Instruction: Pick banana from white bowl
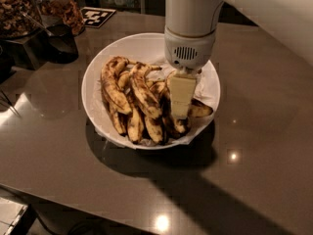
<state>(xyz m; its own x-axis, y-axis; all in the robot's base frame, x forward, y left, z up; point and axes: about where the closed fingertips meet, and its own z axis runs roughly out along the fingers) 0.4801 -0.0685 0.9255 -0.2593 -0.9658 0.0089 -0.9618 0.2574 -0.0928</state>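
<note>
The white bowl [98, 58] stands in the middle of the dark table, lined with white paper and holding several overripe bananas. My gripper [180, 112] hangs straight down from the white arm into the right side of the bowl, its pale tip low among the bananas there. A banana [201, 110] with a dark, browned end sticks out to the right from behind the gripper; the rest of it is hidden. Several brown-blotched bananas [115, 88] lie side by side to the left of the gripper.
A dark container [61, 43] and glass jars of nuts and snacks [14, 9] stand at the back left. A black-and-white marker tag [97, 16] lies behind the bowl. The table's near edge [73, 199] runs along the bottom left.
</note>
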